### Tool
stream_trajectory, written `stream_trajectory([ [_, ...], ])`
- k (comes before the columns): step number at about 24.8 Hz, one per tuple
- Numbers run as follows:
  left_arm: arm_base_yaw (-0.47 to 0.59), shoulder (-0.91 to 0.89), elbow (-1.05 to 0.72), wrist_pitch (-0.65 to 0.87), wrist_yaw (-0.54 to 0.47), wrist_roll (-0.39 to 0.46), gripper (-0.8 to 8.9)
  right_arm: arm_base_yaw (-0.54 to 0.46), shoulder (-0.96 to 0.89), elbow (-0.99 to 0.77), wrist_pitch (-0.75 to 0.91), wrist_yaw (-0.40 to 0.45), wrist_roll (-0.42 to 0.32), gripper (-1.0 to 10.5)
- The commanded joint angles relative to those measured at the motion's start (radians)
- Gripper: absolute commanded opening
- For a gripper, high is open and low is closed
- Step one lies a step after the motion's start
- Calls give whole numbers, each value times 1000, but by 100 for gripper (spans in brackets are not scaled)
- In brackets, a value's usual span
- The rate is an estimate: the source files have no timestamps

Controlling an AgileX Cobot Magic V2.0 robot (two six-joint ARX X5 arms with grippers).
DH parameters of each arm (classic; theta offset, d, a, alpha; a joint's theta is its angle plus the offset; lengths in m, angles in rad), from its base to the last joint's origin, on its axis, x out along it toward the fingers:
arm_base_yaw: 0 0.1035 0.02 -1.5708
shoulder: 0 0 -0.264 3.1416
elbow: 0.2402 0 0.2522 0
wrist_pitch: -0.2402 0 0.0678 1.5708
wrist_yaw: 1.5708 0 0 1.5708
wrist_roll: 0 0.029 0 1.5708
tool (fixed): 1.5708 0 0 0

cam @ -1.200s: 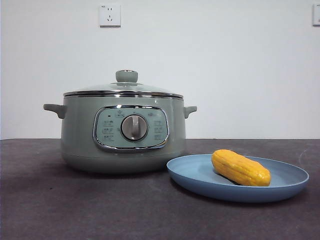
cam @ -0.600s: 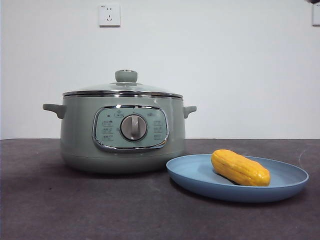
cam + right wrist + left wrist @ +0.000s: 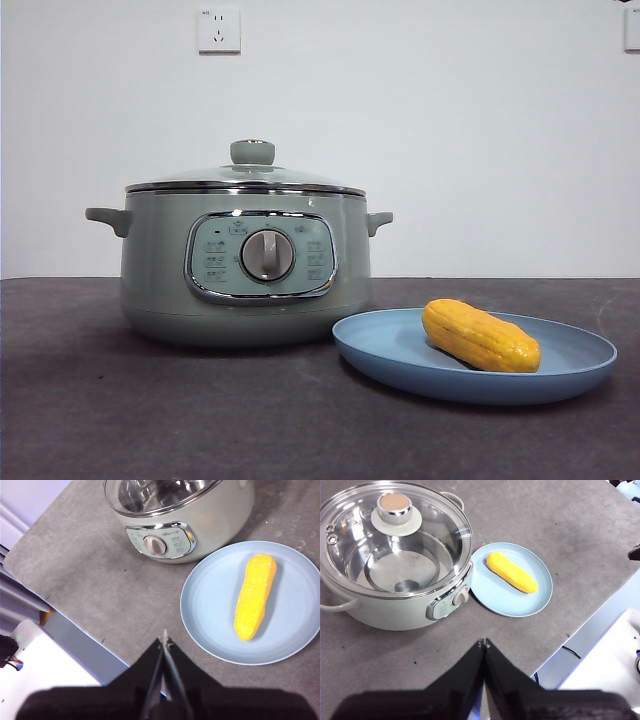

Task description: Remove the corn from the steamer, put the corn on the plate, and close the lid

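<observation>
The corn [image 3: 481,335] lies on the light-blue plate [image 3: 400,350], right of the steamer [image 3: 245,262]. The glass lid [image 3: 248,176] sits closed on the steamer, its knob [image 3: 253,152] on top. In the left wrist view the steamer [image 3: 385,610], lid [image 3: 435,535], plate [image 3: 490,590] and corn [image 3: 512,572] all show below my left gripper [image 3: 483,642], which is shut, empty and held high above the table's front. My right gripper [image 3: 165,639] is shut, empty and high, with the plate [image 3: 210,595], corn [image 3: 256,596] and steamer [image 3: 210,525] below it.
The dark grey table [image 3: 200,420] stretches in front of the steamer and plate. Its front edge [image 3: 580,630] shows in the left wrist view, with a white object beyond. A wall socket [image 3: 219,30] hangs on the white wall behind.
A small dark arm tip has appeared at the top right corner of the front view. Steamer, lid, plate and corn have not moved.
</observation>
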Motion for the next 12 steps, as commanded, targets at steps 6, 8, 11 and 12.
stream_trajectory([
  [6,-10,0,-10,13,-2,6,-3,2,0,-1,2,3,-5,0],
  [8,-5,-3,-10,48,-35,28,-3,2,0,-1,2,3,-5,0],
  [11,23,-23,-15,190,-109,120,-3,1,-1,-1,2,2,-5,0],
  [12,44,-34,-24,257,-105,154,-3,1,0,-1,2,3,-5,0],
])
